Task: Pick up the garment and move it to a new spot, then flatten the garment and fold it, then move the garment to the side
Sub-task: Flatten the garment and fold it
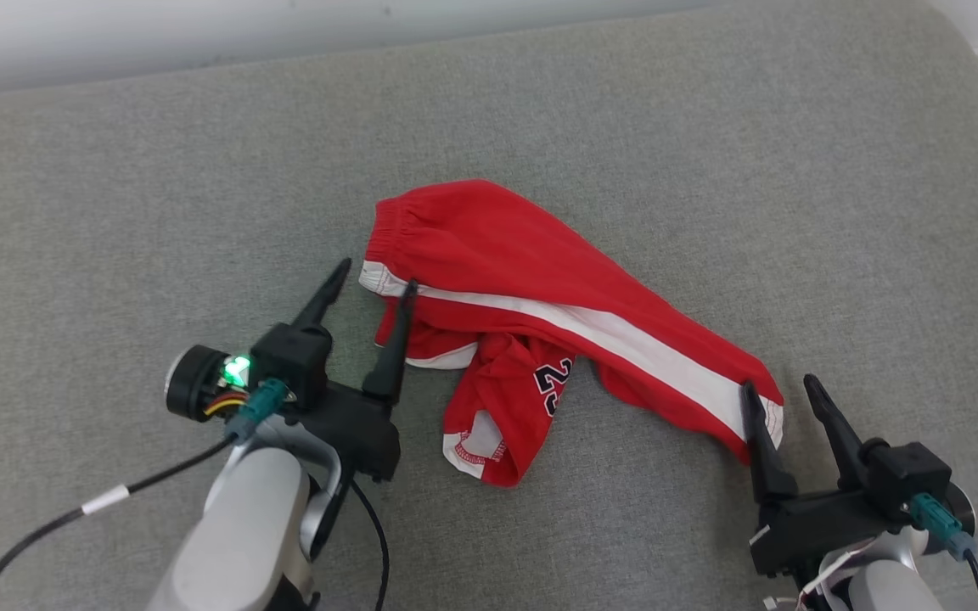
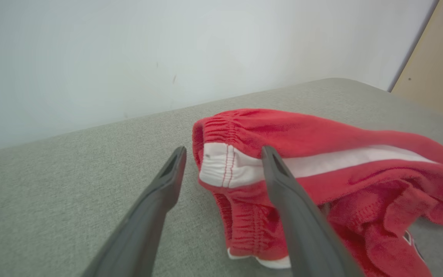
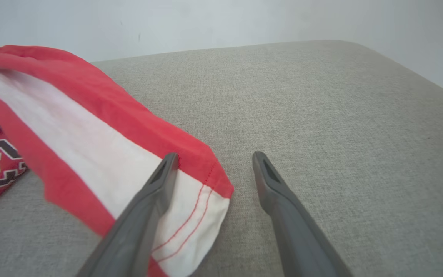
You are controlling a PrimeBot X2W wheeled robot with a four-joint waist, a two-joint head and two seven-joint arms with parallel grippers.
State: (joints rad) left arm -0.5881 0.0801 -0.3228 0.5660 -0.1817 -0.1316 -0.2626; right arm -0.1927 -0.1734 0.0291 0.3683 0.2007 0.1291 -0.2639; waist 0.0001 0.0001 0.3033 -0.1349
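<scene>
The garment (image 1: 540,288) is a pair of red shorts with a white side stripe and a dark number, lying crumpled in the middle of the grey cushion. My left gripper (image 1: 377,276) stands open at the waistband end, its right finger over the cloth's edge. In the left wrist view the white stripe's end on the garment (image 2: 221,165) sits between the fingers of the left gripper (image 2: 224,152). My right gripper (image 1: 779,383) is open at the leg hem, one finger over the garment (image 3: 90,130), the other over bare cushion; the right gripper (image 3: 214,156) holds nothing.
The grey fabric cushion (image 1: 710,127) spreads wide on every side of the shorts. A pale wall (image 2: 129,50) runs along its far edge. A tan panel (image 2: 437,65) stands beyond the cushion's far right corner. Cables trail from my left forearm (image 1: 243,526).
</scene>
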